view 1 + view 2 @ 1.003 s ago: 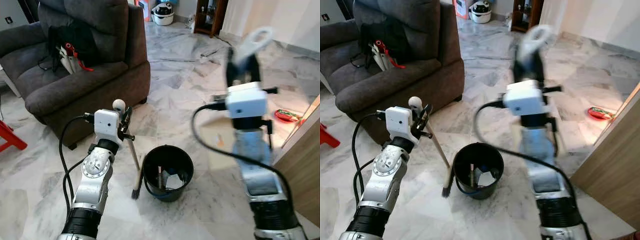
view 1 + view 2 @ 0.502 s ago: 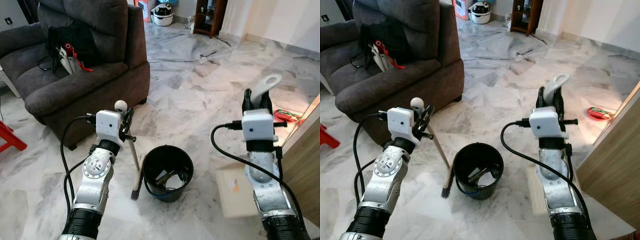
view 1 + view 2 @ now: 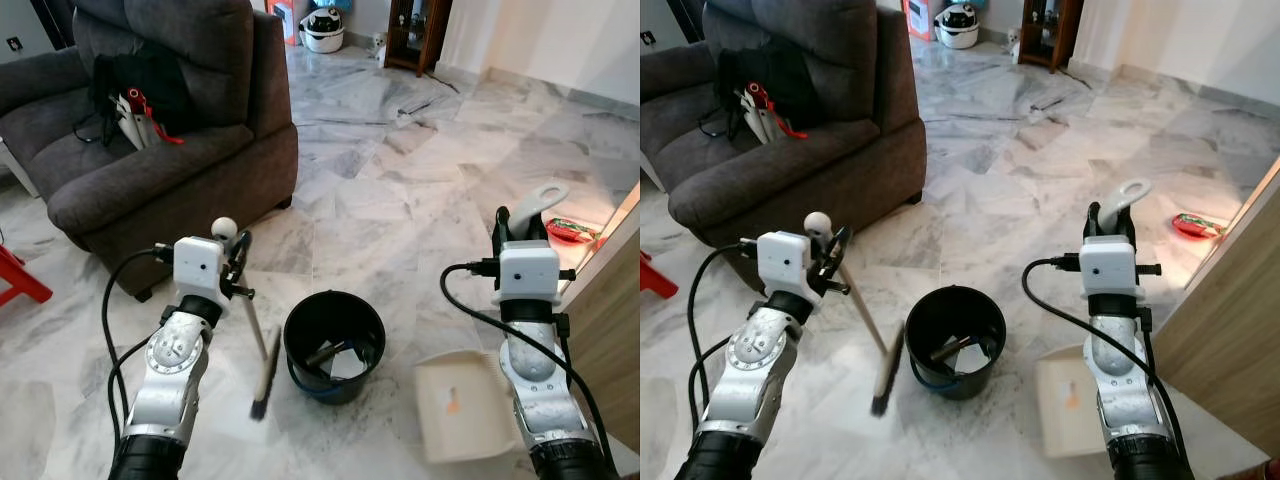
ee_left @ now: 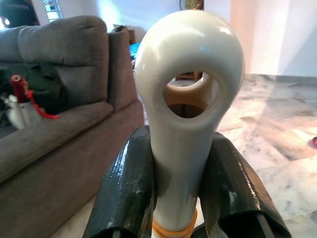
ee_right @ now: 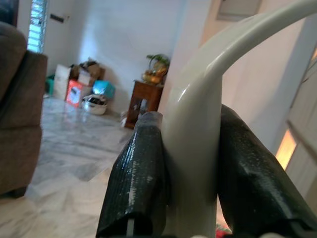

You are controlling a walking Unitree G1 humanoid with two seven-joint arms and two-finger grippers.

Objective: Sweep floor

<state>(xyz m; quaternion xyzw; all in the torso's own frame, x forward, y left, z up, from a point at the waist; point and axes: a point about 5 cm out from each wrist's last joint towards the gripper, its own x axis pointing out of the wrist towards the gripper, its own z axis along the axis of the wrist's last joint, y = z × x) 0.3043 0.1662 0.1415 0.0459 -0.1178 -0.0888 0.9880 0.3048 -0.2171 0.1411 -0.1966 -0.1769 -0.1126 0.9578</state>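
The left gripper's fingers (image 4: 126,198) are clenched on either side of the cream handle of the brush (image 3: 256,345), just below the ring-shaped hole at its top end. From the left gripper (image 3: 236,268) the handle slants down and toward the robot's right, ending in a dark bristle head that appears blurred, just above or at the marble floor (image 3: 400,200); contact cannot be confirmed.

The right gripper's fingers (image 5: 136,183) are likewise clamped on the curved cream handle of the dustpan (image 3: 458,408). The right gripper (image 3: 520,228) points forward, tilted slightly up, the handle's loop projecting above it. The pale pan itself lies low beside the right forearm, close to the floor, with a small orange mark on its surface.

Between the two arms a black bucket (image 3: 334,345) stands on the floor, holding what appear to be pale scraps and a dark stick-like piece. The brush head is just beside the bucket on the robot's left side; the dustpan is near it on the right side.

Behind the left arm stands a dark grey armchair (image 3: 160,130) carrying a black bag with red and white items. A red object (image 3: 572,231) lies on the floor beyond the right gripper, next to a wooden panel (image 3: 605,330).
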